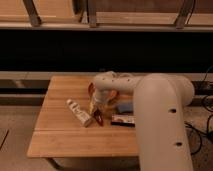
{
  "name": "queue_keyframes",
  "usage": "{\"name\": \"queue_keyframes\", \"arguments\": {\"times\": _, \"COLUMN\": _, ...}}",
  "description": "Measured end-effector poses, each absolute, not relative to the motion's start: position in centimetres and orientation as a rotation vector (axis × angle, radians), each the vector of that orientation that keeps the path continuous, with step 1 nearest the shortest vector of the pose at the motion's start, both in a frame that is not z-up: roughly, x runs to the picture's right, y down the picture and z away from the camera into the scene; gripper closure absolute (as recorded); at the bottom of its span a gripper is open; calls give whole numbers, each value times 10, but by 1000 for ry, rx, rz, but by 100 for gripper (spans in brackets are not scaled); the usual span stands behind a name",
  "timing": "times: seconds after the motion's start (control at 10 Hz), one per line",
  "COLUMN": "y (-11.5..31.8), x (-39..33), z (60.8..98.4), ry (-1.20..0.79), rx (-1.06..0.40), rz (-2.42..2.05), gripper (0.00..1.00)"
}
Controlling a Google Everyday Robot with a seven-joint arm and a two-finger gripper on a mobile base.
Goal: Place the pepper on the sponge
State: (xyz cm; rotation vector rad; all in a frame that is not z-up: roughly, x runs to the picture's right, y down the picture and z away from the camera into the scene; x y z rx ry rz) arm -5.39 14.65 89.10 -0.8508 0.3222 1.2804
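Note:
The pepper (99,119) is a slim dark-red piece lying on the wooden table (65,137), just right of the white bottle. The sponge (125,107) is a small light-blue pad to the pepper's right, partly covered by my arm. My gripper (95,107) points down just above and left of the pepper, between the bottle and the orange bowl. My big white arm (160,120) reaches in from the right and fills the right side of the view.
A white bottle (79,112) lies slanted left of the gripper. An orange bowl (111,95) sits behind the gripper, mostly hidden by the arm. A dark flat box (123,120) with a white-orange label lies in front of the sponge. A dark wall runs behind the table.

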Motion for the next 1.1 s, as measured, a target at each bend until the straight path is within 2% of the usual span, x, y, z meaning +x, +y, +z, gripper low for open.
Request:
{"name": "queue_keyframes", "arguments": {"times": 0.1, "y": 146, "x": -52, "z": 890, "ry": 318, "rx": -854, "rz": 1287, "gripper": 81}}
{"name": "queue_keyframes", "arguments": {"times": 0.2, "y": 143, "x": -48, "z": 888, "ry": 315, "rx": -849, "rz": 1294, "gripper": 86}}
{"name": "queue_keyframes", "arguments": {"times": 0.6, "y": 95, "x": -17, "z": 853, "ry": 302, "rx": -723, "rz": 1342, "gripper": 87}}
{"name": "queue_keyframes", "arguments": {"times": 0.8, "y": 75, "x": 31, "z": 829, "ry": 350, "rx": -606, "rz": 1399, "gripper": 87}}
{"name": "queue_keyframes", "arguments": {"times": 1.1, "y": 91, "x": 118, "z": 819, "ry": 501, "rx": -535, "rz": 1543, "gripper": 87}}
